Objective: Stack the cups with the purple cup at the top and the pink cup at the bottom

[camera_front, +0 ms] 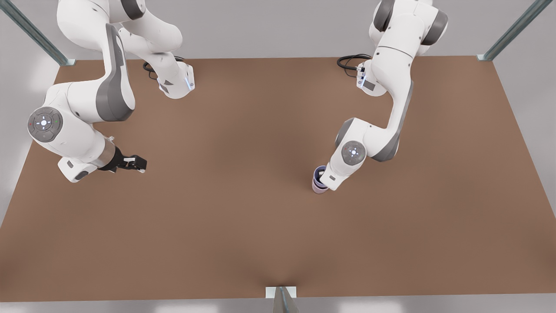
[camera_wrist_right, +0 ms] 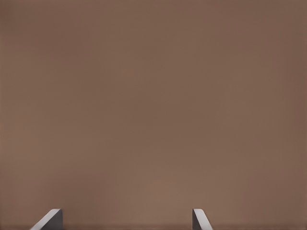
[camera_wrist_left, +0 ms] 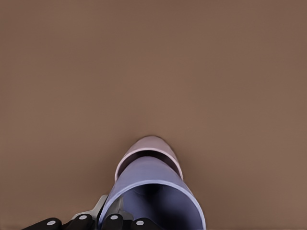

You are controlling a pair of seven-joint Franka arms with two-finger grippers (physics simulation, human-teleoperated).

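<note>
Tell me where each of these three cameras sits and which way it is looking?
Front view: high above the brown table, looking down on both arms, with the cups under the left gripper.
Left wrist view: down onto the purple cup nested in the pink cup, gripped at its rim.
Right wrist view: bare table between open fingertips.
Front and left wrist views share the cups.

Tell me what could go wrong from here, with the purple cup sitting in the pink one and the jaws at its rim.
1. The left gripper is at the purple cup rim; pulling away crookedly could drag the cup back out or tip both cups.
2. The purple cup looks tilted inside the pink cup, so it may not be fully seated.
3. The stack is small beside the arm's wrist, which could knock it.
The right gripper waits, jaws open, well away.
</note>
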